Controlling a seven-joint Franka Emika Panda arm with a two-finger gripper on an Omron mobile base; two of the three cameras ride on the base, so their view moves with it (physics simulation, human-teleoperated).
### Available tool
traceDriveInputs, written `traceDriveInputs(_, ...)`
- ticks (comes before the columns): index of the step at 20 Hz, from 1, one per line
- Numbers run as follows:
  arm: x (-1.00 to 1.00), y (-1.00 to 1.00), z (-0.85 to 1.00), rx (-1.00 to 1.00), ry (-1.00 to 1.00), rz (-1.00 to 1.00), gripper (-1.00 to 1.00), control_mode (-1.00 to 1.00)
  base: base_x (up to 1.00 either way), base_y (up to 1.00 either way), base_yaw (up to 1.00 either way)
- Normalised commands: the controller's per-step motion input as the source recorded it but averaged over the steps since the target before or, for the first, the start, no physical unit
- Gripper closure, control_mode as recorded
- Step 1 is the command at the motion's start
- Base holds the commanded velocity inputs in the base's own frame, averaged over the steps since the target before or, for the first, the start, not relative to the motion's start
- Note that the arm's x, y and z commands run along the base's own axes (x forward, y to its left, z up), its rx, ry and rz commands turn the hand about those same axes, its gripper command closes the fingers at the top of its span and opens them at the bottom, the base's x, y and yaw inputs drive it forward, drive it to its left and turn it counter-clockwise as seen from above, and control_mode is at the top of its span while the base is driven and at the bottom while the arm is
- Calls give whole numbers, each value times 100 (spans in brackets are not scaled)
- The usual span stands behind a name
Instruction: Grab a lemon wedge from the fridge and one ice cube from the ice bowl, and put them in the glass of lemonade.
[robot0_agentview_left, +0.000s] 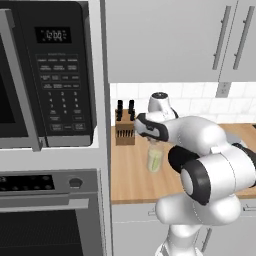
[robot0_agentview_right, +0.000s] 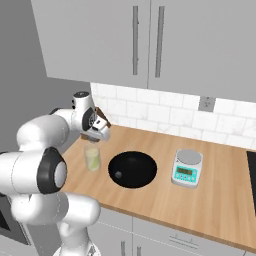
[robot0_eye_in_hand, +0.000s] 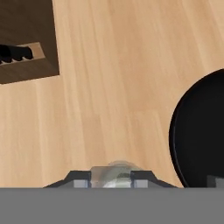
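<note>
Glass of lemonade (robot0_agentview_right: 92, 158) upright on counter (robot0_agentview_right: 210, 200), pincer (robot0_agentview_right: 94, 139) just above.

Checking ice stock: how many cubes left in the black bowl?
1 visible: an ice cube on the floor of the ice bowl, toward the side nearest the glass of lemonade. Others could blend into the black.

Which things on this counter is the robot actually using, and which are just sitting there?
In use:
glass of lemonade, right under the gripper
ice bowl, black, beside the glass

Just sitting there:
knife block
kitchen scale
microwave
oven
</note>
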Motion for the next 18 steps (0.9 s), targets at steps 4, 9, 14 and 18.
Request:
traceDriveInputs(4, -18, 0, 0, 0, -2, 0, 100, -100, 0, 0, 0)
traceDriveInputs(9, -15, 0, -3, 0, 0, 0, 100, -100, 0, 0, 0)
traceDriveInputs(14, 0, 0, -4, 0, 0, 0, 100, -100, 0, 0, 0)
traceDriveInputs(18, 0, 0, -5, 0, 0, 0, -100, -100, 0, 0, 0)
